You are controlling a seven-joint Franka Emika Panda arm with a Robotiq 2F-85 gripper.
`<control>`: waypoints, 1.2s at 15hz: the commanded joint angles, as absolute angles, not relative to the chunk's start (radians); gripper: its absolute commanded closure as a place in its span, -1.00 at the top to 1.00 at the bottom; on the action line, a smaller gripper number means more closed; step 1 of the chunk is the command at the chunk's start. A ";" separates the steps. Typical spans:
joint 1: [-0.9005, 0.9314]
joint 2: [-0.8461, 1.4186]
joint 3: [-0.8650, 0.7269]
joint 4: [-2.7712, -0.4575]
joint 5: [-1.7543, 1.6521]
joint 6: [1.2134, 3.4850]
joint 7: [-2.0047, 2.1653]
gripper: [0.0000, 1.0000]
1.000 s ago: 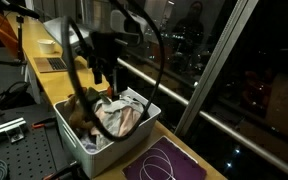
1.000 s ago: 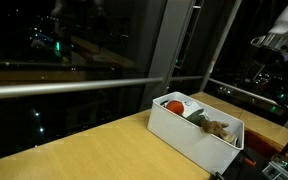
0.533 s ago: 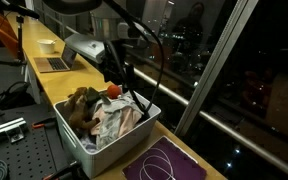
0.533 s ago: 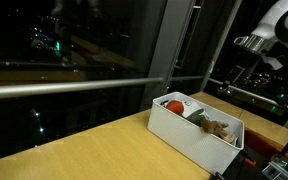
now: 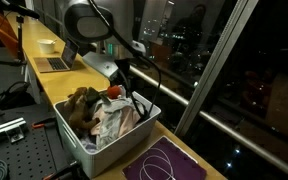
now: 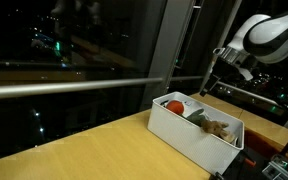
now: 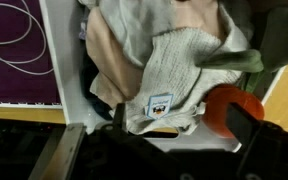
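End effector [image 5: 124, 80] hovers above the white bin [image 5: 80, 145], jaws apart, nothing held.
Bin sits on the wooden worktop [image 6: 84, 150], packed with clothes. In the wrist view a pale knit garment [image 7: 174, 75] lies right under the end effector, with an orange ball [image 7: 234, 105] at its 4 o'clock. A brown plush toy lies at the bin's 9 o'clock end in an exterior view. Purple mat [image 5: 179, 168] with a white cable loop [image 5: 156, 158] lies just beside the bin, at 5 o'clock.
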State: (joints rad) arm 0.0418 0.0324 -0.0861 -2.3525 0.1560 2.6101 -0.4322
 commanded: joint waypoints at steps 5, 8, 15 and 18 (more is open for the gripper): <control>-0.069 0.340 0.017 -2.138 0.279 2.688 -0.553 1.00; -0.123 0.437 0.035 -2.108 0.229 2.704 -0.540 1.00; -0.194 0.571 0.119 -2.075 0.186 2.640 -0.532 0.35; -0.218 0.530 0.146 -2.098 0.184 2.613 -0.546 -0.13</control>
